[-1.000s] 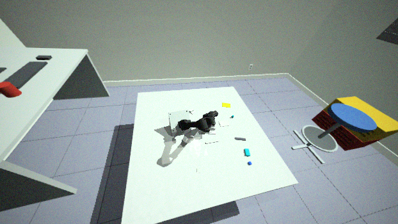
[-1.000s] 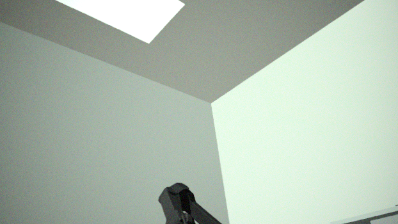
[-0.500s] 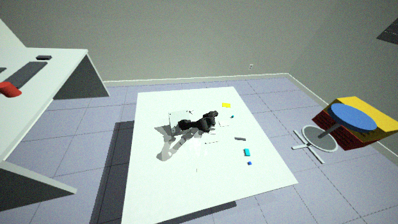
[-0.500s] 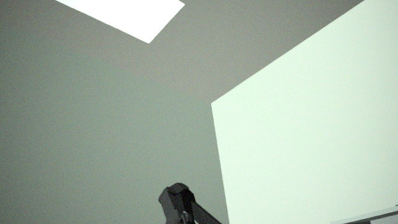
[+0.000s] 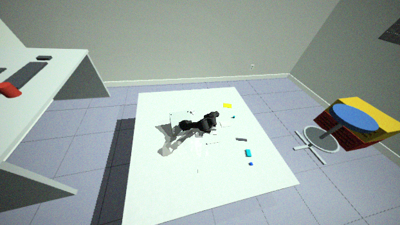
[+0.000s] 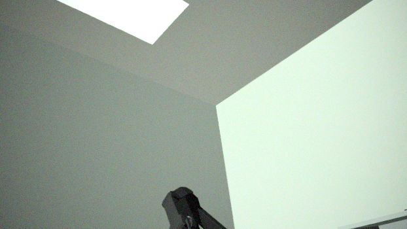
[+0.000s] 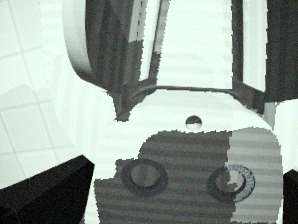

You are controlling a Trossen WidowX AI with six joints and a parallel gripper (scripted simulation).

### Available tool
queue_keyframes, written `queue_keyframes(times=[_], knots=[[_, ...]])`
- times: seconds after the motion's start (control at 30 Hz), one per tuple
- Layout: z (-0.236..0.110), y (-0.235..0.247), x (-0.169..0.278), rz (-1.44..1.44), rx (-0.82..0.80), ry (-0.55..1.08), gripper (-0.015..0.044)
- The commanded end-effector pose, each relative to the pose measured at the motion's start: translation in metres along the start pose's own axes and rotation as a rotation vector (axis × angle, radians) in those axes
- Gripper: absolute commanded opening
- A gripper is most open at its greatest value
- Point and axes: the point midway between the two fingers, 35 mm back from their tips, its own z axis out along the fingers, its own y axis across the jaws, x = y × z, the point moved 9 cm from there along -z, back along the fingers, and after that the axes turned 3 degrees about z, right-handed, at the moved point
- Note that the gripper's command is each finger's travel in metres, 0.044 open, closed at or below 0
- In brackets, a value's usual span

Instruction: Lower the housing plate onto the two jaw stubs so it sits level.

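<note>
The pale housing plate (image 7: 193, 142) fills the lower middle of the wrist view, with a small hole near its upper edge and two ringed round features below, partly in dark shadow. The left jaw (image 7: 102, 45) and right jaw (image 7: 252, 55) run up the view from under the plate. My gripper (image 7: 184, 167) is shut on the plate, its black fingers at the plate's left and right edges. The plate lies over the jaws' near ends; the stubs are hidden, and I cannot tell whether it sits fully level. Gripper and plate are too small to tell apart in the top view.
In the top view the black arm (image 5: 200, 125) stands over the white mat (image 5: 161, 193). A yellow block (image 5: 227, 105), a grey bar (image 5: 241, 139), a cyan block (image 5: 248, 153) and a blue piece (image 5: 251, 164) lie to its right. The exterior view shows only part of the arm (image 6: 180, 204).
</note>
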Motion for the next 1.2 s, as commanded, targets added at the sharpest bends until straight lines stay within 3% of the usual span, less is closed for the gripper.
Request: queue_keyframes(times=[0.0,0.5,0.83,1.03,1.17], knots=[[0.0,0.0,0.0,0.0,0.0,0.0,0.043],[-0.002,0.0,0.0,0.0,-0.001,0.0,0.044],[-0.074,0.001,0.0,-0.005,-0.005,0.003,0.044],[-0.069,0.002,0.0,-0.01,-0.005,-0.004,0.044],[-0.098,-0.001,0.015,-0.01,-0.012,0.002,0.044]])
